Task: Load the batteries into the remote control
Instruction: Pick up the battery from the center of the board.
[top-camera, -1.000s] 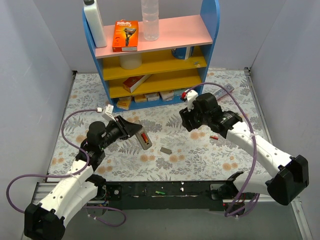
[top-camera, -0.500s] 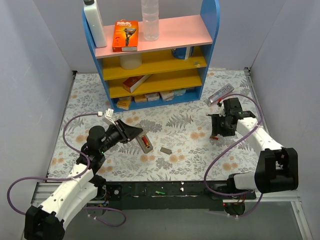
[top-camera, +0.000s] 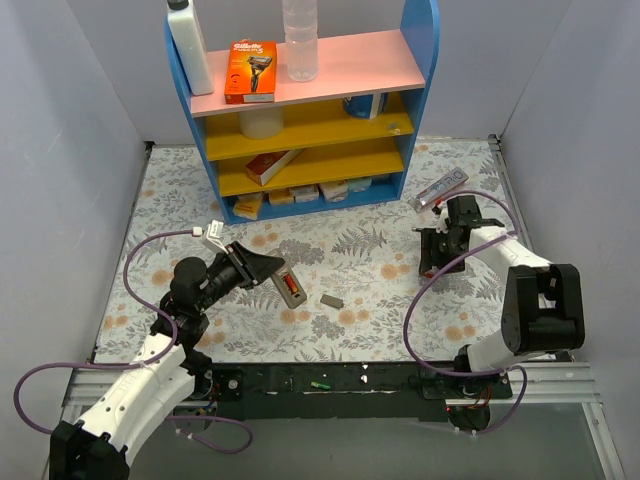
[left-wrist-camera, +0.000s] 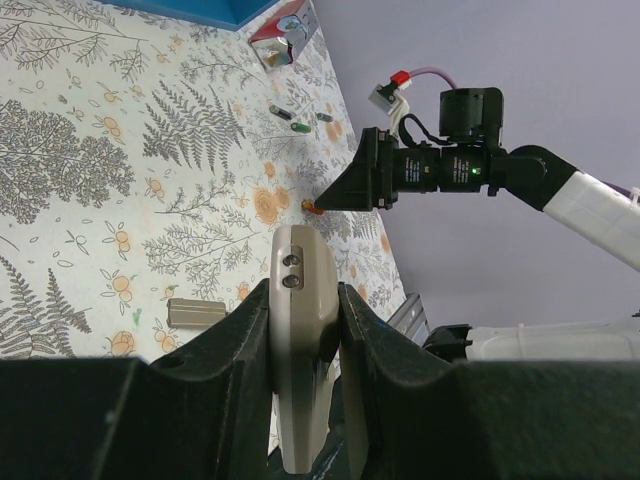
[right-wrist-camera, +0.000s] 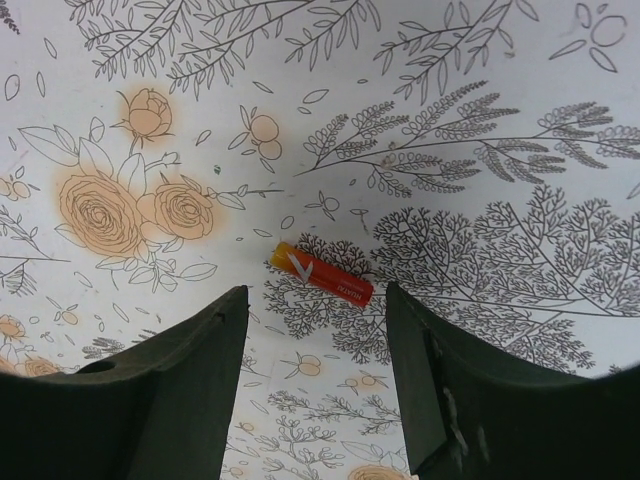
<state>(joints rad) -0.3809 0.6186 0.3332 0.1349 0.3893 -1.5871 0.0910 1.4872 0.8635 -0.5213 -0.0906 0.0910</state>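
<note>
The left jaws are clamped tight on the remote (left-wrist-camera: 303, 340), holding it at about 8 o'clock over the worktop (top-camera: 370, 310) (grey back up, a red bit showing in it). The right jaws stand apart and empty above a red battery (right-wrist-camera: 323, 277), which lies flat at 3 o'clock.

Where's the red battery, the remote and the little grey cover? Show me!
red battery (right-wrist-camera: 322, 276), right wrist view, middle of its body.
remote control (left-wrist-camera: 300, 330), left wrist view, its grey back.
grey cover (top-camera: 331, 299), top external view, its middle.
</note>
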